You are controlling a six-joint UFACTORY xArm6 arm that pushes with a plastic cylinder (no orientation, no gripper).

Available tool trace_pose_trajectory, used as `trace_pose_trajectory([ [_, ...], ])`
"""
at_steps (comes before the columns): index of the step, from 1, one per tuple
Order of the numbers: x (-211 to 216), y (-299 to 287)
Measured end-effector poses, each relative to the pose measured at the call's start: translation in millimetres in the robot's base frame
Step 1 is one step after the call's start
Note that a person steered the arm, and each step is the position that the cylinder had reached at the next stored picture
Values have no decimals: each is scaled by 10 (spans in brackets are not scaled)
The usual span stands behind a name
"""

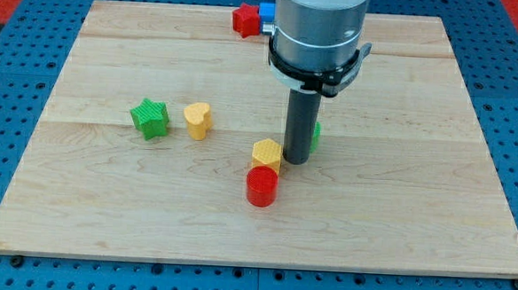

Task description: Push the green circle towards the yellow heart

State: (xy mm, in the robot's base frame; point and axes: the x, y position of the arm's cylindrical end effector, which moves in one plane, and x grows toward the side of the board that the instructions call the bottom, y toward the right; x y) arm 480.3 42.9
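The green circle [315, 135] is mostly hidden behind my rod; only a green sliver shows at the rod's right side. My tip [295, 160] rests on the board just in front of it, right of the yellow hexagon-like block [266, 153]. The yellow heart [197, 120] sits left of centre, well to the left of my tip, next to a green star [149, 119].
A red cylinder [261, 186] stands just below the yellow hexagon-like block. A red star [245, 20] and a blue block [267, 12] lie at the board's top edge, partly behind the arm. The wooden board [415, 215] lies on a blue pegboard.
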Motion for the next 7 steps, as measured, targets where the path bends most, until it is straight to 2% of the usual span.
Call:
trace_pose_trajectory([
  [2,-111,35],
  [4,-145,796],
  [5,-334,791],
  [7,-428,562],
])
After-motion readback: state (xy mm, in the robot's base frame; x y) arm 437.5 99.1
